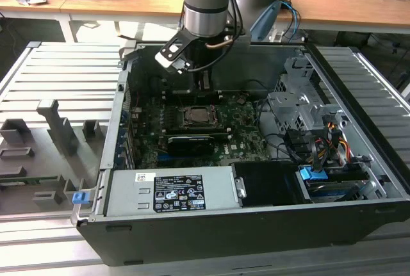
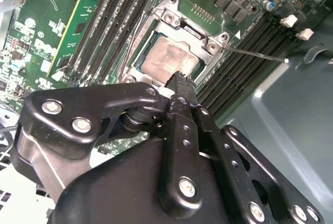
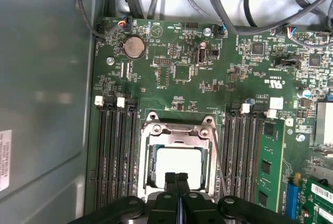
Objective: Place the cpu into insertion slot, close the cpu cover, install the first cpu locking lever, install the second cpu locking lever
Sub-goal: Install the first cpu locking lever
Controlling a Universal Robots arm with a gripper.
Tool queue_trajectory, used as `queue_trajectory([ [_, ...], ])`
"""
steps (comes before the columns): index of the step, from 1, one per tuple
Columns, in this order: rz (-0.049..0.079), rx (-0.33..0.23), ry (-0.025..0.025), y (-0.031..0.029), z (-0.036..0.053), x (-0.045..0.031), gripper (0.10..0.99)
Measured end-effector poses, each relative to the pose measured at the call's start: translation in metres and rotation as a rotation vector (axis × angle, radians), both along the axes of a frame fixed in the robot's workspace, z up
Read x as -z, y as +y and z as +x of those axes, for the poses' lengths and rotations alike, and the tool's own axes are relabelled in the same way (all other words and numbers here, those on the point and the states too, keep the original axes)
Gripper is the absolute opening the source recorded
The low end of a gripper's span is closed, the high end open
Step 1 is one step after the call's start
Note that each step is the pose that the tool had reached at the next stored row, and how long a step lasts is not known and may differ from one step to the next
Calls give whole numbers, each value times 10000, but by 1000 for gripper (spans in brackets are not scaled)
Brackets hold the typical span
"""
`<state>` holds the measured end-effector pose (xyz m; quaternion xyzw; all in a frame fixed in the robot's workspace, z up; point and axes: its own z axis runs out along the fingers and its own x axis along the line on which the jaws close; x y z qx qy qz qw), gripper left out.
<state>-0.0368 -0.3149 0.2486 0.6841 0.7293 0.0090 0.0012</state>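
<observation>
above the cpu (image 3: 179,159), jaws pinched together, memory slots (image 3: 115,156) either side

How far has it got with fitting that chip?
The cpu sits in the insertion slot, and the cpu cover looks closed over it. The gripper, shut and empty, hovers by the cover's edge. One locking lever sticks out unlatched, so the levers look left to do.
</observation>
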Motion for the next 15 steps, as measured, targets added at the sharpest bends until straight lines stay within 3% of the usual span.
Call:
queue_trajectory([
  [8, 1, 0, -1, 0, 0, -177, 106],
  [15, -2, -593, -1, 0, 0, -183, 106],
])
